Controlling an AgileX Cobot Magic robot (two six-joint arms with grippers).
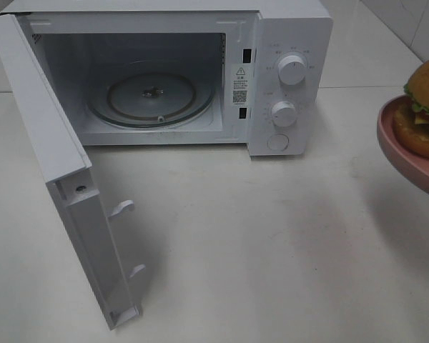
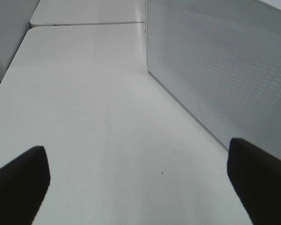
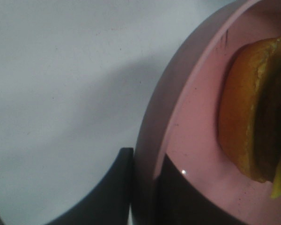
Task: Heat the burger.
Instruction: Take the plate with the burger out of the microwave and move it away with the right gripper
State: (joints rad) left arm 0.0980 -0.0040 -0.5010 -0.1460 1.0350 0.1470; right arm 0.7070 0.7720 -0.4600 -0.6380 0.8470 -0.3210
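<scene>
The plate (image 3: 187, 140) rim is pinched by the right gripper (image 3: 143, 187); the burger (image 1: 423, 107) is carried at right. The left gripper (image 2: 140, 183) is held wide apart.

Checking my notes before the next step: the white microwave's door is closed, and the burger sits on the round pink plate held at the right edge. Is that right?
Not quite: the white microwave's door is swung wide open, baring the glass turntable, as the exterior high view shows. The burger does sit on the round pink plate, held at the right edge.

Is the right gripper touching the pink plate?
Touching. The right wrist view shows the right gripper with one finger on each side of the pink plate rim, clamped against it.
</scene>
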